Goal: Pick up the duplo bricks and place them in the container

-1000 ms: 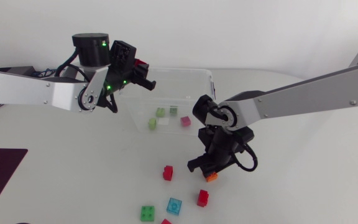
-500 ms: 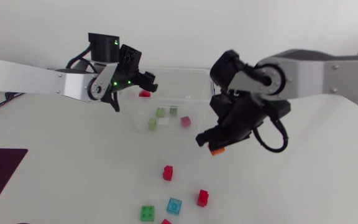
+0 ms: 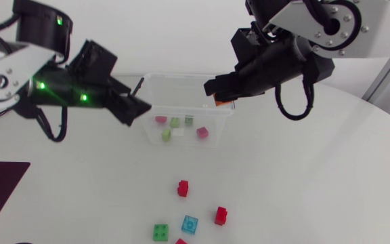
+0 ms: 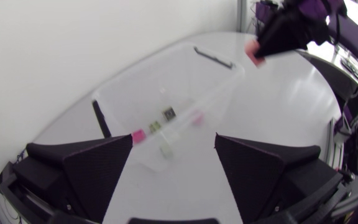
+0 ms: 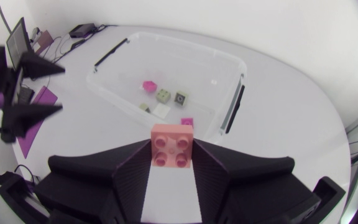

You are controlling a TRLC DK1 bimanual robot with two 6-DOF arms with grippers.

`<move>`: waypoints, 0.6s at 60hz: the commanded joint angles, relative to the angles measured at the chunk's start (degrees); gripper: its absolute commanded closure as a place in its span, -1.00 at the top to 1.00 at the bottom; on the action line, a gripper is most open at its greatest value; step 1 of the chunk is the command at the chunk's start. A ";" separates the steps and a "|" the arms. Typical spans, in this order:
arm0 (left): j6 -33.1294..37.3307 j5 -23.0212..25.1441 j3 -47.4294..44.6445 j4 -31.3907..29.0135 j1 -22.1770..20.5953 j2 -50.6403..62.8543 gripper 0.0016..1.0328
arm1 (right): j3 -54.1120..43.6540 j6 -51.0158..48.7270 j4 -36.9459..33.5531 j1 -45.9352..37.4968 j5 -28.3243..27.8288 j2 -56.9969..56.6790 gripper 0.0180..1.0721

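Bricks in tub: you have five small duplo bricks (image 5: 162,95) lying in the clear plastic container (image 3: 181,75).
Bricks on table: five. A red brick (image 3: 183,188), a second red brick (image 3: 221,215), a green brick (image 3: 160,232) and a light blue brick (image 3: 190,224).
Cut off: the fifth, a red piece (image 3: 181,241), at the head view's edge.
Right claw (image 5: 172,155): clenched on an orange four-stud brick (image 5: 172,142), raised by the container's rim.
Left claw (image 4: 173,140): spread wide, empty, beside the container.
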 commanded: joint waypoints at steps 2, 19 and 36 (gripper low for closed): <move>5.99 2.08 -8.58 -2.45 -1.19 -3.95 0.82 | 1.77 -1.28 3.80 -0.19 0.56 3.41 -0.40; 10.83 4.02 -19.30 -6.66 -8.13 -7.11 0.81 | 4.05 -3.74 15.40 -2.30 2.58 12.29 -0.39; 12.32 3.84 -25.19 -6.66 -18.50 -6.32 0.81 | 10.47 -5.85 19.18 -5.64 3.46 21.08 0.20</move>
